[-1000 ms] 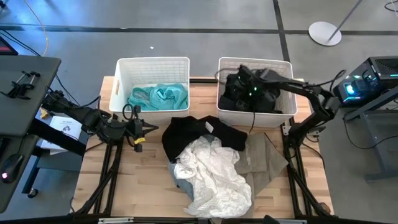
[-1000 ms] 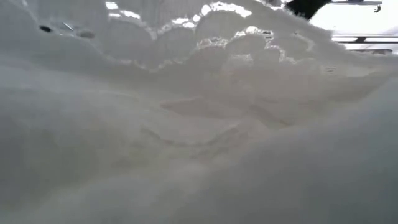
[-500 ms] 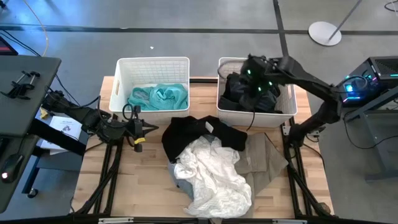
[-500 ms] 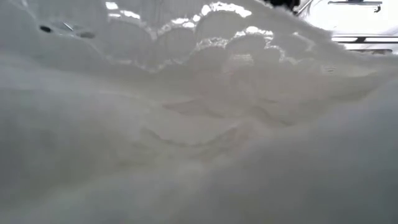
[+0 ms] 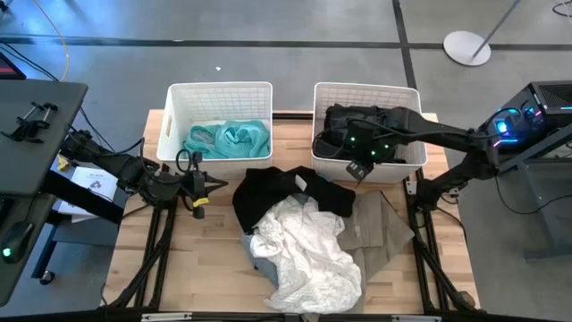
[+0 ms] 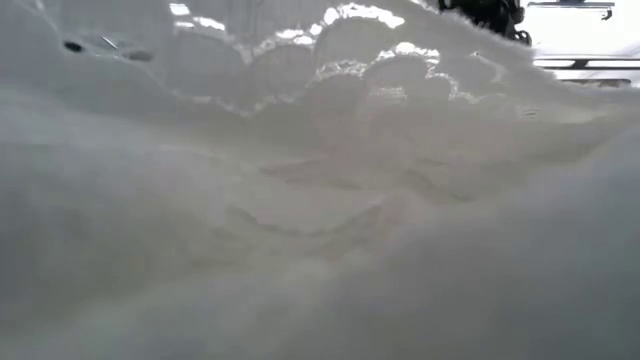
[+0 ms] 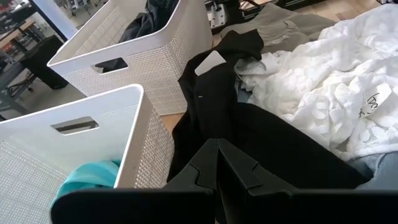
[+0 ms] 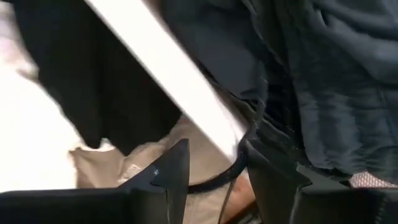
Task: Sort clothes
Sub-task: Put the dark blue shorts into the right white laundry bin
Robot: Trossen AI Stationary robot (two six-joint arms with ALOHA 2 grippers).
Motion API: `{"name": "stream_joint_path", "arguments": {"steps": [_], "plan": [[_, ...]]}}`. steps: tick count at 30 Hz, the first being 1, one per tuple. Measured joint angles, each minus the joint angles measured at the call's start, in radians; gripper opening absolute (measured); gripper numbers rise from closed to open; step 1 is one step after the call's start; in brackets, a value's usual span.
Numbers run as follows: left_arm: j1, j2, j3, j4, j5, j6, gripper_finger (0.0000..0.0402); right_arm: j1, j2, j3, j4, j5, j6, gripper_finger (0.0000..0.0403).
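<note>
Moved: my right end effector (image 5: 360,157) rose to the right basket's (image 5: 413,164) near rim.
Right fingers: apart, empty.
Left end effector (image 5: 217,184): together, left of black garment (image 5: 268,190).

The surface (image 5: 134,268) is pale, matt wood with visible plank seams. Just beside the right pincer (image 5: 356,161), the basket (image 5: 411,152) is white plastic lattice with a smooth rim, holding limp, matt black cloth (image 5: 344,130). Ahead of the left pincer (image 5: 219,185) lie a matt black garment (image 5: 259,192) and a crumpled white garment (image 5: 308,250) of textured, lacy cloth.
</note>
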Motion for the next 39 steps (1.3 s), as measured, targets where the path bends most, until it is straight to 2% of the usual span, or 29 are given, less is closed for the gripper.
{"name": "stream_joint_path", "arguments": {"steps": [4, 7, 16, 20, 25, 31, 35, 39], "plan": [[0.000, 0.000, 0.000, 0.000, 0.000, 0.001, 0.0000, -0.028, 0.001, -0.028, -0.004, -0.003, -0.005, 0.0139], [0.000, 0.000, 0.000, 0.000, 0.000, 0.001, 0.0000, -0.035, 0.001, -0.024, -0.004, -0.005, -0.023, 0.0121], [0.000, 0.000, 0.000, 0.000, 0.000, 0.001, 0.0000, -0.034, 0.000, 0.106, -0.026, -0.013, -0.088, 0.0011], [0.000, 0.000, 0.000, 0.000, 0.000, 0.001, 0.0000, -0.034, 0.000, 0.158, -0.026, 0.008, -0.101, 0.0010], [0.000, 0.000, 0.000, 0.000, 0.000, 0.001, 0.0000, -0.034, 0.000, 0.196, -0.030, 0.137, -0.099, 0.0003], [0.000, 0.000, 0.000, 0.000, 0.000, 0.001, 0.0000, -0.036, 0.000, 0.212, -0.030, 0.478, -0.011, 0.0002], [0.000, 0.000, 0.000, 0.000, 0.000, 0.001, 0.0000, -0.065, 0.006, 0.194, -0.028, 0.500, -0.002, 0.0001], [0.000, 0.000, 0.000, -0.001, 0.000, 0.001, 0.0000, -0.121, 0.007, 0.077, 0.007, 0.480, -0.023, 0.0001]]}}
